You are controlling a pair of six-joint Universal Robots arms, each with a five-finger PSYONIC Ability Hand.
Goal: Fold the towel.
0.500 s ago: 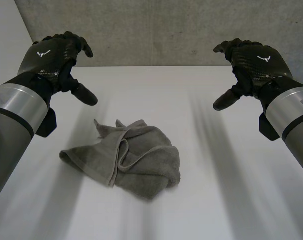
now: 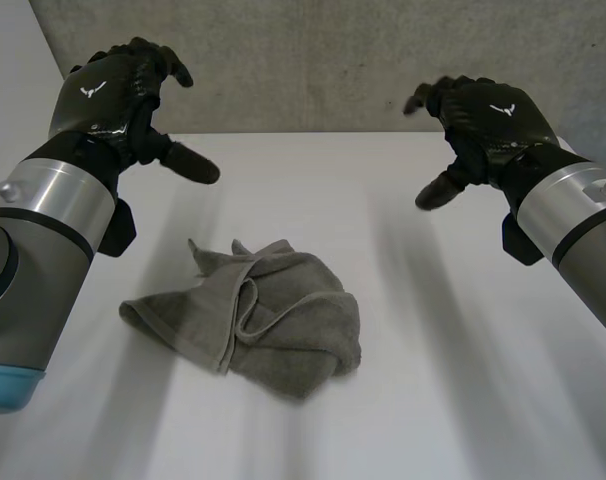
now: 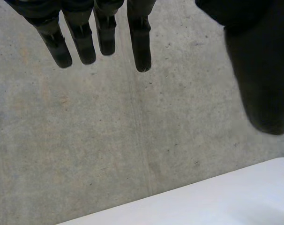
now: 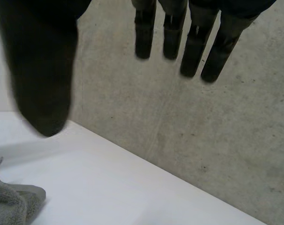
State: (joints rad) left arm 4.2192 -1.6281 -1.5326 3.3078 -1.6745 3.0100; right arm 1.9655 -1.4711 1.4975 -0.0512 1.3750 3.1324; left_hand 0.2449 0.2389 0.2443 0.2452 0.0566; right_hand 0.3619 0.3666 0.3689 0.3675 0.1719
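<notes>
A crumpled grey towel lay on the white table, left of centre. Beyond it, the left hand and right hand hovered well apart, fingers spread, holding nothing, before a concrete wall.

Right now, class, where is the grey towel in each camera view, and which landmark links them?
Head view: the towel lies crumpled on the table, left of centre, before both arms.
Left wrist view: the left robot hand faces the wall and the table's far edge.
Right wrist view: a towel corner lies past the thumb of the right robot hand.
Shared landmark: the table's far edge against the wall.
</notes>
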